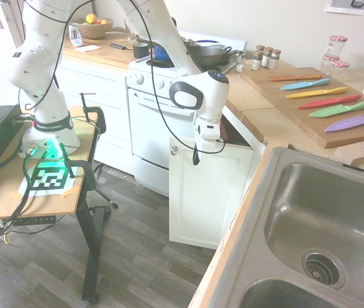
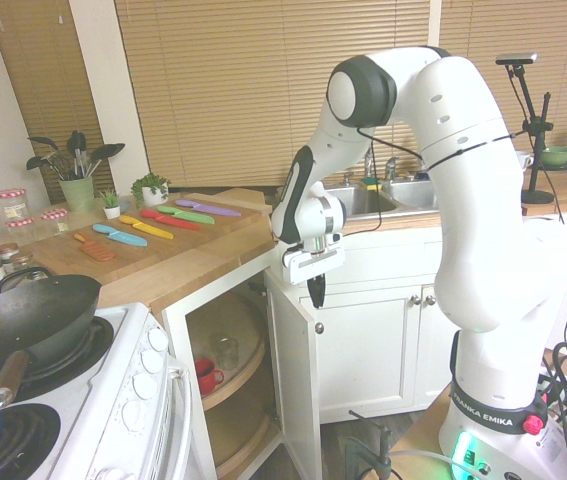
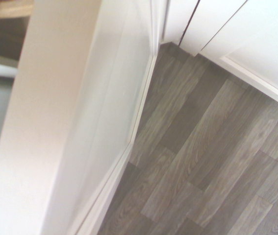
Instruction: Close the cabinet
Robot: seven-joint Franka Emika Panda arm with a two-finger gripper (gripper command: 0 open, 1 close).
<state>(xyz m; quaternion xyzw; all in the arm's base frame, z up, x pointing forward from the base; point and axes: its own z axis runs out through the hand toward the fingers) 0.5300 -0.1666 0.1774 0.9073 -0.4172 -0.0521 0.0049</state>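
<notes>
The wok (image 1: 208,56) sits on the stove (image 1: 162,86), beyond the pincer. Colored knives (image 1: 329,101) lie on a cutting board (image 1: 284,82) to one side of the pincer, near the sink (image 1: 326,218).

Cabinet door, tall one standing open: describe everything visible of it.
The cabinet door is tall, white and painted-looking, with a recessed panel and a small round silver knob near its top corner. It stands upright, swung open beside the shelved interior. The shut gripper is at its top edge; whether they touch, I cannot tell.
</notes>
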